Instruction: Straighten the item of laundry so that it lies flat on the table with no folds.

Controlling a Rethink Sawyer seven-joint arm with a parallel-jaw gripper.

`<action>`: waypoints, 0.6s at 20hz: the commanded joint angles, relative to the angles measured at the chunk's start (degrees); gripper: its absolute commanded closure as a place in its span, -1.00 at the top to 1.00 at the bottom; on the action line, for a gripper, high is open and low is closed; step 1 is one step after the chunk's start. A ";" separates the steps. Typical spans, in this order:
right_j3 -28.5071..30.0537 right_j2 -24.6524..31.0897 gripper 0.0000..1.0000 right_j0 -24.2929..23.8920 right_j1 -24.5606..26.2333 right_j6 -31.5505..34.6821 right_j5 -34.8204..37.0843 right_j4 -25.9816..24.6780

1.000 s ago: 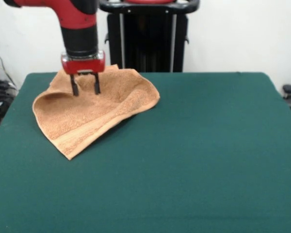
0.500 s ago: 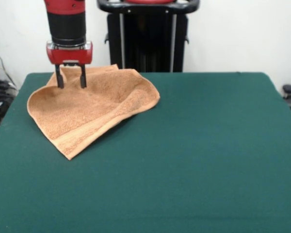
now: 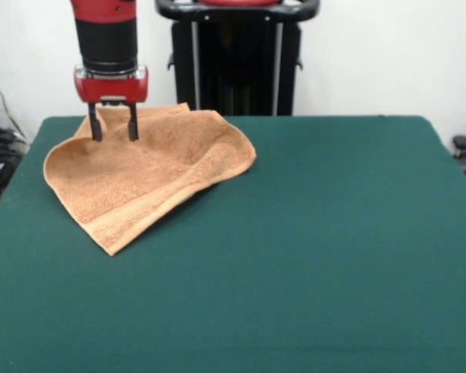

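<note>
The item of laundry [image 3: 140, 175] is a tan-orange terry towel at the far left of the green table [image 3: 311, 256]. It lies bunched, with a raised fold running along its right side and a border band near its front corner. My gripper [image 3: 113, 134] hangs over the towel's far left part, its two dark fingers spread apart with nothing between them. The fingertips [image 3: 96, 135] are just above or barely touching the cloth; I cannot tell which.
A black stand [image 3: 237, 54] rises behind the table's far edge. Cables and dark gear [image 3: 0, 155] sit off the table's left side, and a small dark object [image 3: 462, 144] shows past the right edge.
The gripper has shifted left and risen from the towel's middle to its far left part. The towel's left edge has spread slightly outward. Nothing has moved in the last half second.
</note>
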 commanded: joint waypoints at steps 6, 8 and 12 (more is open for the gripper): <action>2.39 3.83 1.00 -3.50 3.32 -3.91 0.43 -5.33; 2.57 4.38 1.00 -5.15 3.13 -5.17 1.10 -5.82; 2.22 4.66 1.00 -7.66 3.85 -6.40 1.39 -7.63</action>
